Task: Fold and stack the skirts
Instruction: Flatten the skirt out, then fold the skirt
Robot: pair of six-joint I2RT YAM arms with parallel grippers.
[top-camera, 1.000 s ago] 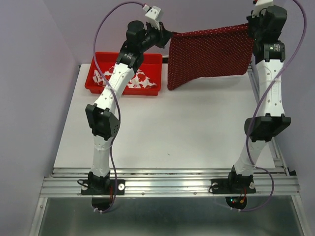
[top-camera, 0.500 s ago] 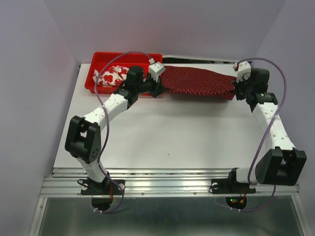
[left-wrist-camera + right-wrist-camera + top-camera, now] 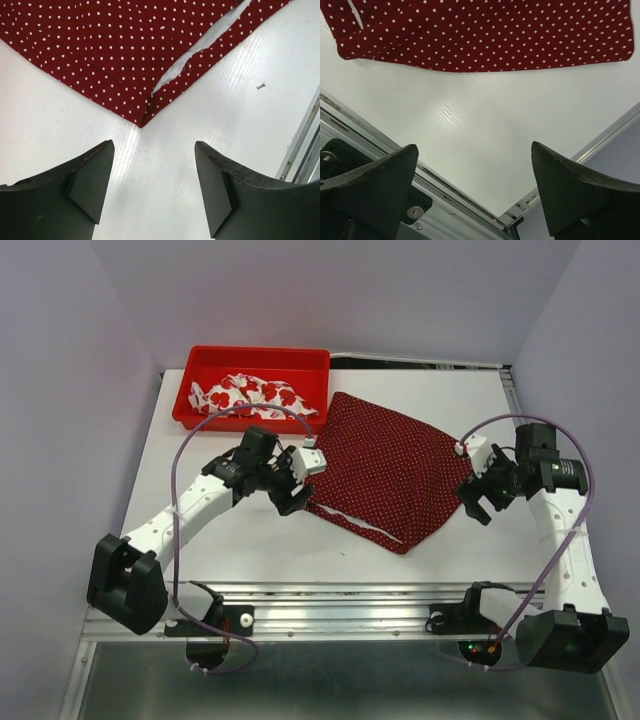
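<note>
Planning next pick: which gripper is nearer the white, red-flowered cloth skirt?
Left. The left gripper is just in front of the white, red-flowered cloth skirt; the right gripper is at the right edge of the dark red polka-dot cloth skirt.

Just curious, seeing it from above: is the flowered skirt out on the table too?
No, the flowered skirt lies bunched inside the red tray, not on the table.

Lab test cell: plain walls (image 3: 400, 290), aluminium rail (image 3: 340, 618), white tabletop (image 3: 330, 540).
</note>
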